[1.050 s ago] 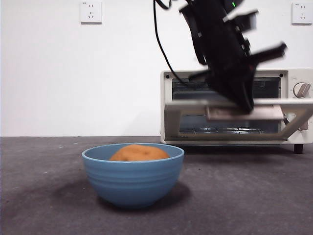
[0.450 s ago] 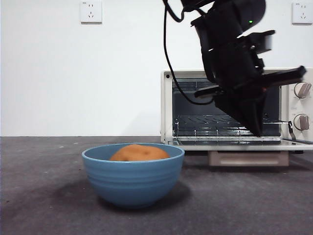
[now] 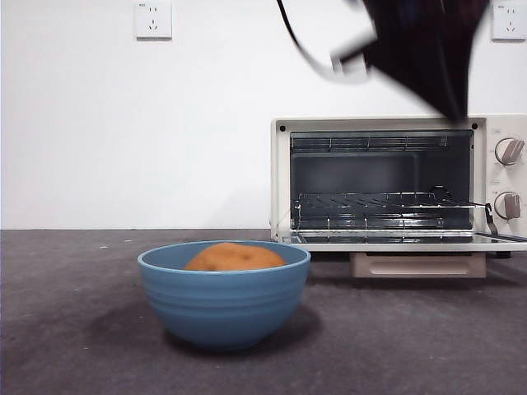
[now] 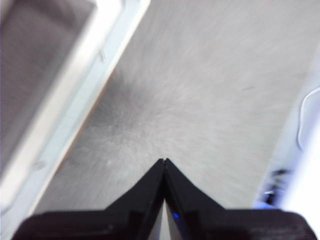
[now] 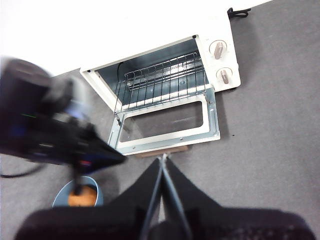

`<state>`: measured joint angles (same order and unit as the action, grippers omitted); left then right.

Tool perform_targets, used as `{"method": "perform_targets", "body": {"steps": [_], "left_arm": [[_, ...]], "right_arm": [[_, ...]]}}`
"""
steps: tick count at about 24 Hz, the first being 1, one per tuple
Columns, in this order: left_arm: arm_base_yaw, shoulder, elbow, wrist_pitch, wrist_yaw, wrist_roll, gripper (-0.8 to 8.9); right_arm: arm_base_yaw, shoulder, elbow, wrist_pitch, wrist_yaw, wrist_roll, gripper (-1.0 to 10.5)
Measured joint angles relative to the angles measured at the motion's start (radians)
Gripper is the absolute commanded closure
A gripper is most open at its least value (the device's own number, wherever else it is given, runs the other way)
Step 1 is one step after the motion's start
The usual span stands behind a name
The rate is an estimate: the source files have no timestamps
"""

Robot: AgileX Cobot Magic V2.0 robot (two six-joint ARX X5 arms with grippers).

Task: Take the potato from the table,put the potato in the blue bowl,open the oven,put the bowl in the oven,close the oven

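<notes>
Potato (image 3: 235, 257) fills bowl (image 3: 223, 296); oven (image 5: 165, 95) open.

We have lifted our left tool (image 3: 449, 103) clear of the oven (image 3: 395, 177), whose door now lies fully open below it.

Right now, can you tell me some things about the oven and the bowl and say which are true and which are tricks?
1. The potato sits inside the blue bowl. True.
2. The oven door is shut. False: it lies flat open.
3. The blue bowl is inside the oven. False: it stands on the table, in front of it.
4. The right gripper is shut and holds nothing. True.
5. The left gripper holds the potato. False: it is shut on nothing.
</notes>
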<state>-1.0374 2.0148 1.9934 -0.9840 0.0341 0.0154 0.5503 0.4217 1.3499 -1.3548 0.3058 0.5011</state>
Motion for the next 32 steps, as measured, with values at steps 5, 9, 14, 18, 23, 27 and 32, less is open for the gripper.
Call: {"method": "perform_targets", "body": {"steps": [5, 9, 14, 18, 23, 27, 32], "left_arm": [[-0.031, -0.145, 0.001, -0.114, -0.002, 0.003, 8.19], [-0.063, -0.248, 0.001, -0.197, -0.021, 0.003, 8.19], [-0.086, -0.382, 0.001, -0.264, -0.112, 0.003, 8.19], [-0.087, -0.445, -0.003, -0.341, -0.177, -0.002, 8.19], [-0.087, -0.638, -0.178, -0.334, -0.191, -0.035, 8.19], [-0.087, -0.853, -0.454, -0.336, -0.218, -0.087, 8.19], [-0.087, -1.118, -0.68, -0.34, -0.218, -0.106, 8.19]], "right_arm": [[0.0, 0.03, 0.0, 0.0, -0.044, -0.001, 9.5], [0.0, 0.118, 0.0, 0.0, -0.096, -0.005, 9.5], [0.0, 0.288, 0.0, 0.006, -0.163, -0.086, 9.5], [0.0, 0.405, -0.002, 0.112, -0.282, -0.166, 9.5], [0.0, 0.605, -0.002, 0.211, -0.446, -0.233, 9.5], [0.035, 0.779, -0.002, 0.262, -0.519, -0.24, 8.8], [0.161, 0.991, -0.002, 0.366, -0.51, -0.228, 6.8]]}}
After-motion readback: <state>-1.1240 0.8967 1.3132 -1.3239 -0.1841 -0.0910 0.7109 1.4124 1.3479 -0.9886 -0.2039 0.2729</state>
